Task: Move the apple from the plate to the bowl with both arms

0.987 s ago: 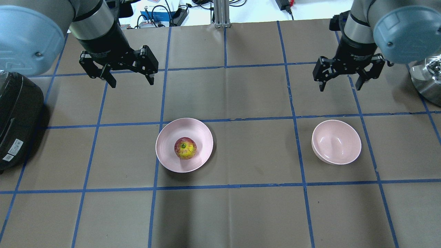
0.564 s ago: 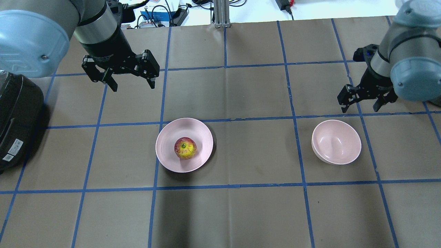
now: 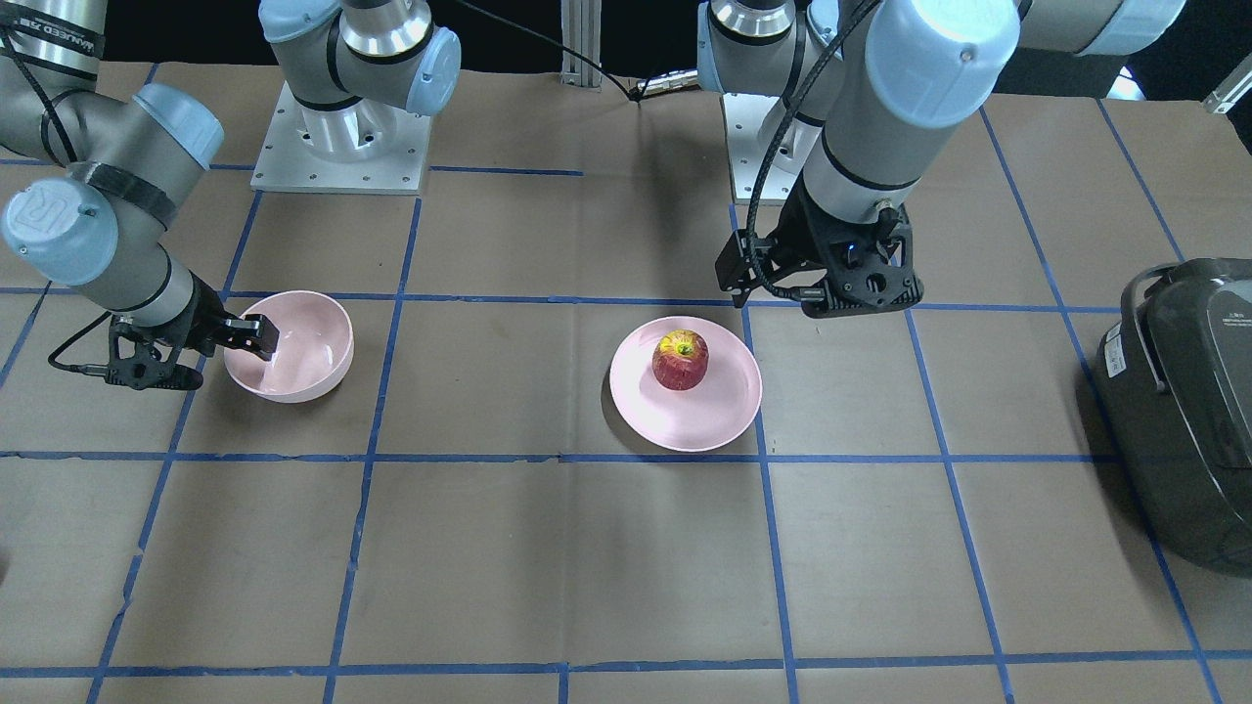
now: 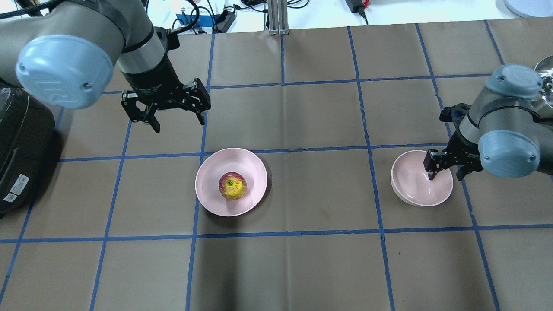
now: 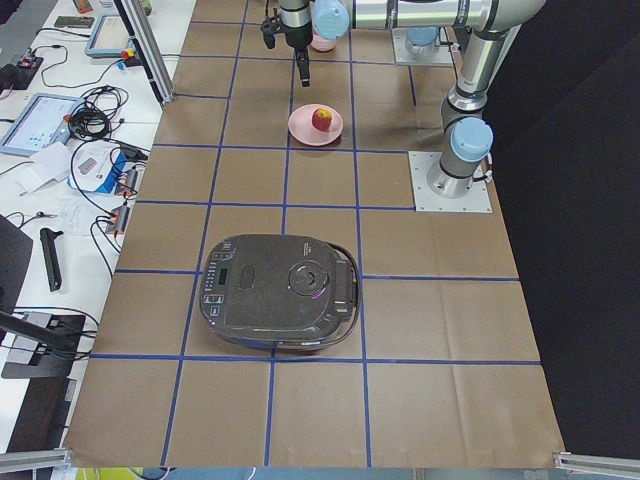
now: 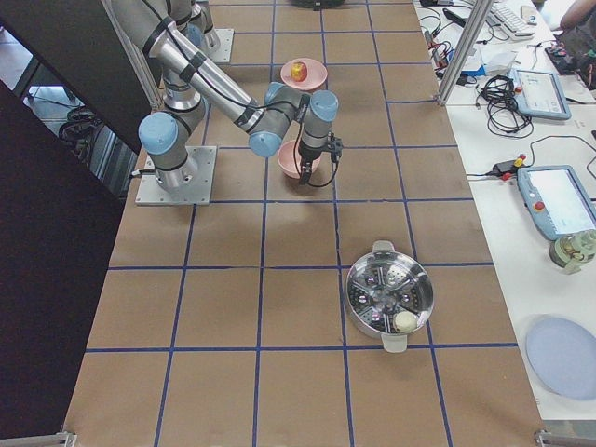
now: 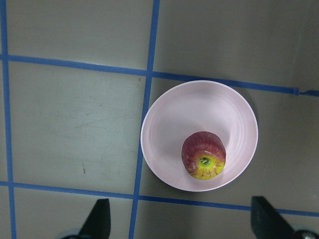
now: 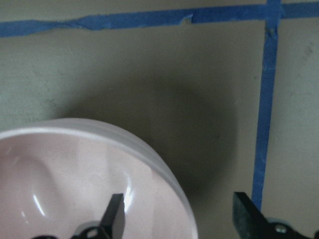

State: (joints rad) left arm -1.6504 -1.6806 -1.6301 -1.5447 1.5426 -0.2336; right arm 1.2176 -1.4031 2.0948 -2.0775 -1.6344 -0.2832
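The red apple (image 4: pixel 232 185) with a yellow-green top sits on the flat pink plate (image 4: pixel 242 163) near mid-table; both also show in the left wrist view, apple (image 7: pixel 203 155) on plate (image 7: pixel 199 107). My left gripper (image 4: pixel 178 123) is open and empty, raised above the table up and left of the plate. The deep pink bowl (image 4: pixel 412 192) stands to the right. My right gripper (image 4: pixel 446 175) is open and low, straddling the bowl's right rim. One finger (image 8: pixel 114 216) is inside the bowl (image 8: pixel 60 164) and the other (image 8: pixel 246 214) is outside.
A black rice cooker (image 4: pixel 21 142) stands at the table's left edge. A steel steamer pot (image 6: pixel 389 296) stands at the right end. Blue tape lines grid the brown table cover. The arm bases (image 3: pixel 337 147) sit along the robot's side.
My right gripper has come down and toward me from above the table to the bowl's rim, one finger now inside. My left gripper has shifted slightly right, toward the plate, still open.
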